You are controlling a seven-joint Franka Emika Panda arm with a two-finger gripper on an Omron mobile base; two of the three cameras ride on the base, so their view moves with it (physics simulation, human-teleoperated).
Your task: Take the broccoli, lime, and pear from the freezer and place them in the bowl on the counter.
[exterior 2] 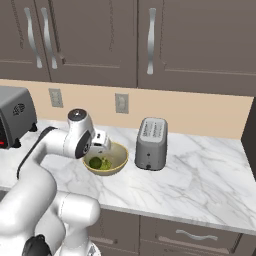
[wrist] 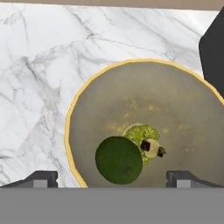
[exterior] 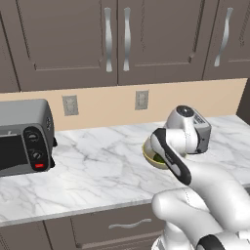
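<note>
While gripper (wrist: 111, 178) hangs spread above bowl (wrist: 87, 109), lime (wrist: 118, 160) and broccoli (wrist: 142, 133) lie directly beneath.

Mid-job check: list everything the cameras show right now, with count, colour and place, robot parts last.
bowl: one, pale olive-tan, on the counter left of the toaster.
lime: one, dark green, inside the bowl.
broccoli: one, light yellow-green, inside the bowl, touching the lime.
counter: one, white marble with grey veins.
toaster: one, silver, on the counter.
toaster oven: one, grey and black, at the counter's left end.
wall outlets: two, grey, on the tan backsplash.
wall cabinets: dark brown, silver handles, above the counter.
drawers: dark brown, below the counter.
gripper: one, dark fingertips, open above the bowl.
</note>
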